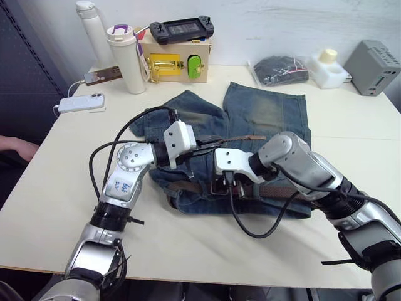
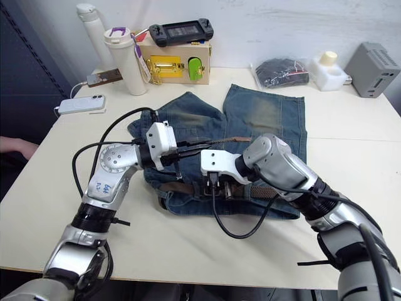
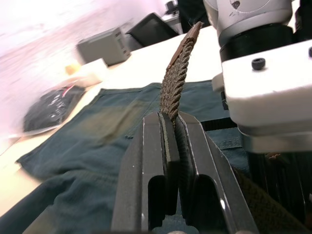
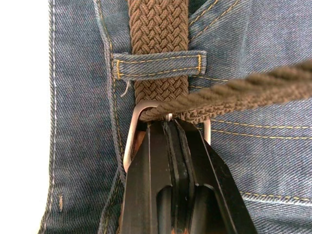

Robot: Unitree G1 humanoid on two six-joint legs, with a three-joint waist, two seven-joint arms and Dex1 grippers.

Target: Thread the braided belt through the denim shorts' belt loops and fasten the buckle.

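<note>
My two head views look forward and down from the near edge of the table [image 1: 56, 213], taking in its whole top out to the far edge and the wall — the right eye sits slightly to the side, so both share the same scene. My left wrist camera rides very close, looking along its fingers [image 3: 161, 161] across the denim shorts [image 3: 97, 126] toward the table's far right corner. My right wrist camera looks straight down, almost touching the waistband — one of the belt loops [image 4: 158, 65] and the buckle [image 4: 134, 131] show here, the same spot both head views hold mid-table.
</note>
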